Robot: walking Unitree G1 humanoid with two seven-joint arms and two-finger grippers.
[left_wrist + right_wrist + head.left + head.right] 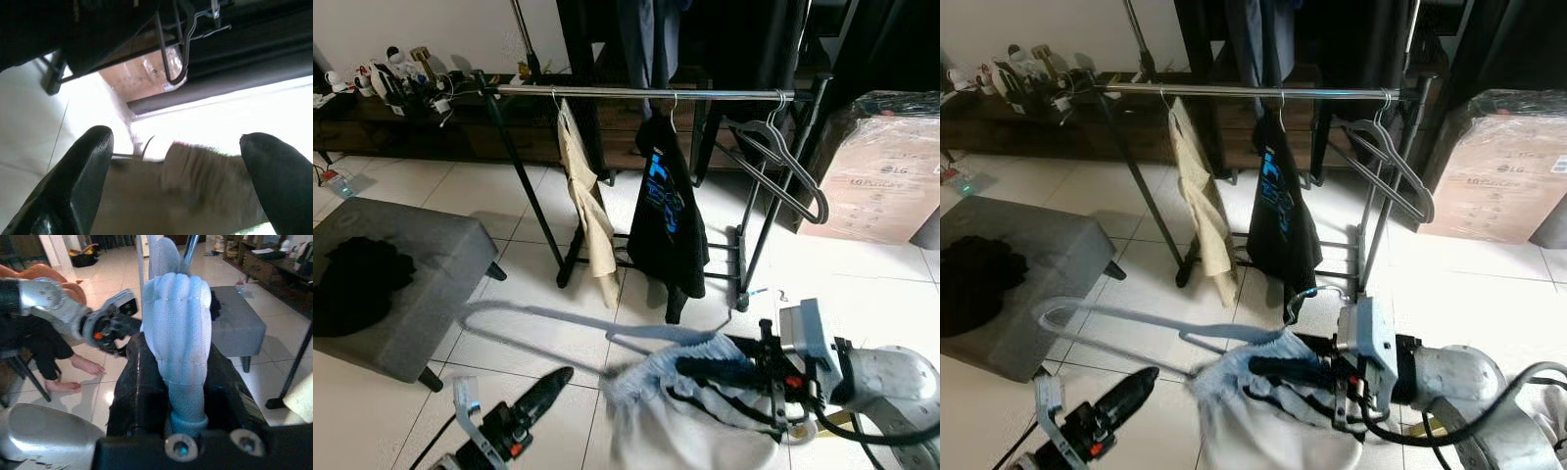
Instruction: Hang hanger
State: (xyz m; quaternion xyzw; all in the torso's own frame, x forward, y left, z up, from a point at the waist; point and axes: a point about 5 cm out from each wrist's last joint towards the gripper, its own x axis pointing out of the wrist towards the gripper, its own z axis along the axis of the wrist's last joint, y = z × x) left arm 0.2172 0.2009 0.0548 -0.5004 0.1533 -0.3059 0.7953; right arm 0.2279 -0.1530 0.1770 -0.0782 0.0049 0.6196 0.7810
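1. Pale blue hanger (pixel 1136 318) carrying a pale blue and white garment (pixel 1263 411), clamped in the black fingers of the silver right gripper (pixel 1283 377).
2. Black left gripper (pixel 543 387) with a small red spot near its base.
3. Silver rail (pixel 636 92) on a black rack frame.
4. Beige garment (pixel 587 201) beside a black top (pixel 666 220) printed in bright blue.
5. Grey empty hangers (pixel 783 166).
6. Grey ottoman (pixel 421 274) bearing black cloth (pixel 357 284).
7. Brown cardboard box (pixel 881 181); white glossy floor tiles (pixel 862 284).
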